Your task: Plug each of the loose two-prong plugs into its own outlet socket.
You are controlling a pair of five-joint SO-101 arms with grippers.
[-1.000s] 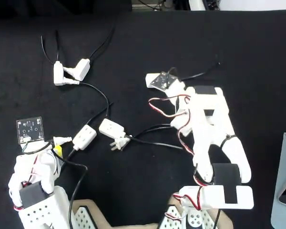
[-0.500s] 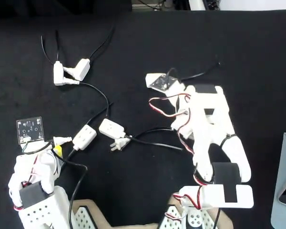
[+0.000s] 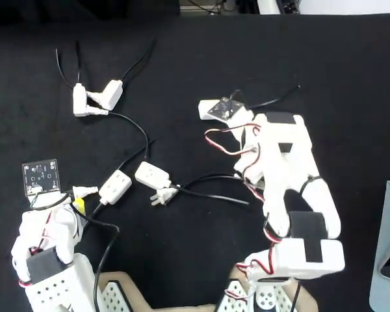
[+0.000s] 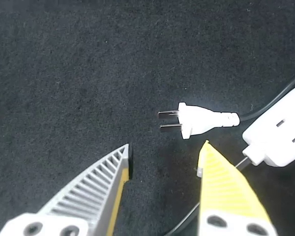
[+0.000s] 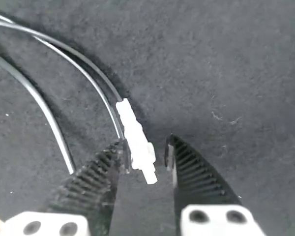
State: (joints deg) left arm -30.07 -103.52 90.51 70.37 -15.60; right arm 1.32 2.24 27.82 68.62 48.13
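Note:
A loose two-prong plug (image 4: 199, 120) lies on the black mat, prongs pointing away from a white outlet socket (image 4: 278, 130). My left gripper (image 4: 165, 146) hangs open just short of it, nothing between its fingers. From above, this plug (image 3: 84, 192) sits beside the socket (image 3: 115, 186) near the left arm. A second socket (image 3: 153, 174) lies next to another loose plug (image 3: 162, 195). My right gripper (image 5: 145, 141) is open and low over the mat, with a white plug (image 5: 136, 142) between its fingers, touching one finger (image 5: 108, 164) and apart from the other.
Two more white plug bodies (image 3: 94, 99) with black cords lie at the back left. Black cables (image 3: 208, 185) run across the middle under the right arm (image 3: 283, 169). A grey box (image 3: 389, 247) stands at the right edge.
The right arm has shifted a little, its wrist camera moving slightly right and its upper part moving slightly away from the robot's base. The left arm and the plugs have not moved.

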